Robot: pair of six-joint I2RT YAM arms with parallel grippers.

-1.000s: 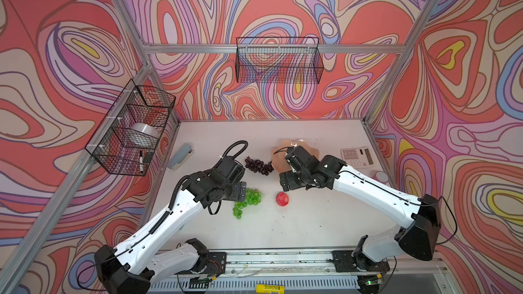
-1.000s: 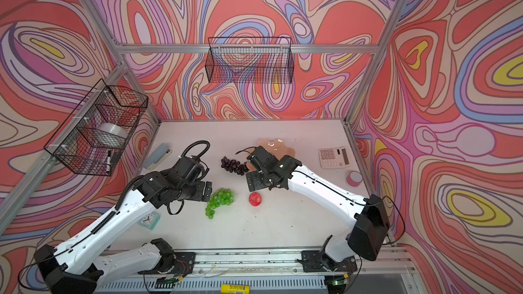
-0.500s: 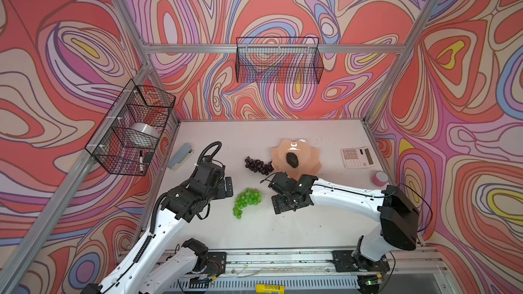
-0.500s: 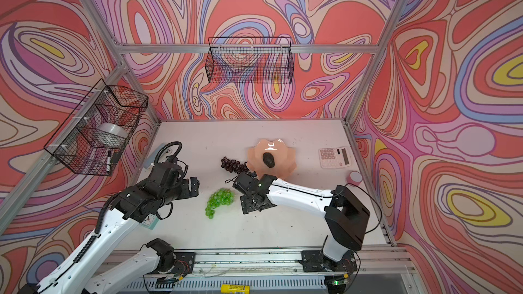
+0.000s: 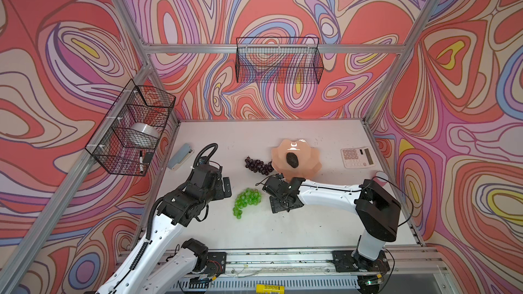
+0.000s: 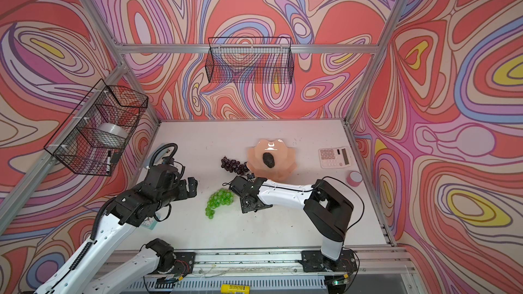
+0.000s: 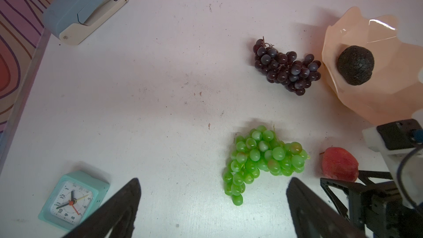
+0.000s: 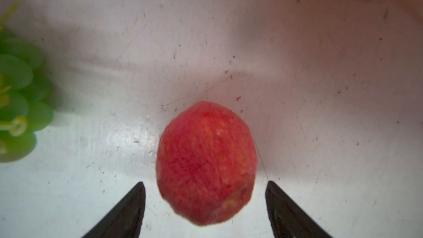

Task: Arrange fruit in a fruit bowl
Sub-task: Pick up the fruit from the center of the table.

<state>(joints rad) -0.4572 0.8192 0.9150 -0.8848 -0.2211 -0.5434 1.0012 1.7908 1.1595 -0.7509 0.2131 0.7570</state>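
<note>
The peach-pink fruit bowl [image 5: 307,162] [image 6: 284,166] [image 7: 357,101] holds the dark bumpy avocado [image 5: 292,159] [image 6: 268,160] [image 7: 355,65]. Just left of the bowl, the purple grape bunch [image 5: 258,164] [image 7: 287,70] lies on the table. The green grape bunch [image 5: 246,198] [image 7: 258,159] lies nearer the front. My right gripper [image 5: 278,197] [image 8: 204,183] is low over the table and open. The red fruit [image 8: 206,163] [image 7: 340,164] sits between its fingertips with a gap on each side; in both top views the fruit is hidden. My left gripper [image 5: 226,188] [image 7: 211,179] is open and empty, left of the green grapes.
A blue stapler [image 5: 181,156] and a mint alarm clock [image 7: 71,199] lie at the left, a calculator [image 5: 357,157] and a pink tape roll [image 6: 354,178] at the right. Black wire baskets [image 5: 278,60] [image 5: 133,128] hang on the back and left walls.
My right gripper left the bowl, where the avocado now shows, and dropped forward around the red fruit, its jaws narrowing. My left arm drew back leftward from the green grapes.
</note>
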